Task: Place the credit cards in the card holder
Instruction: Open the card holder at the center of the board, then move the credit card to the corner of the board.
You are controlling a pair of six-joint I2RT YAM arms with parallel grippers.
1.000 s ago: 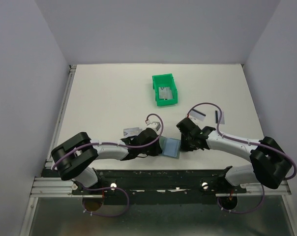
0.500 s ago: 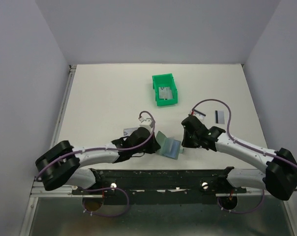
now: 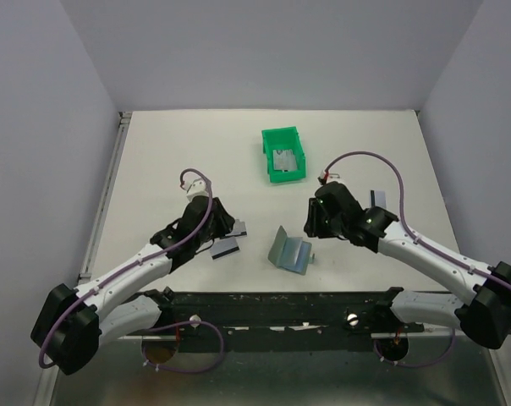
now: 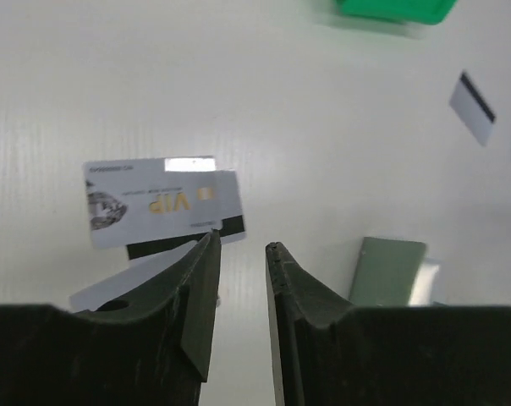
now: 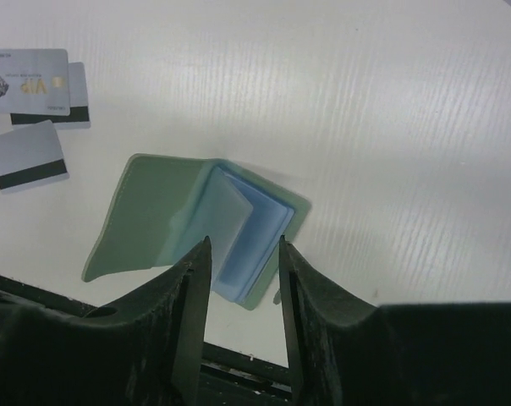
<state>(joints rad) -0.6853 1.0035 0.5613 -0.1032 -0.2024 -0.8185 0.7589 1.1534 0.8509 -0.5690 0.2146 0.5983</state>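
left gripper [image 4: 239, 245] at lower left, jaws slightly apart and empty, right by a small pile of credit cards [image 4: 154, 203]. the card holder [image 3: 291, 251] lies half open at lower centre. the right gripper [image 5: 243, 245] hangs over it, jaws apart, gripping nothing.

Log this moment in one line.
left hand: open, near credit cards | right hand: open, near card holder | card holder: half-open on table, unheld
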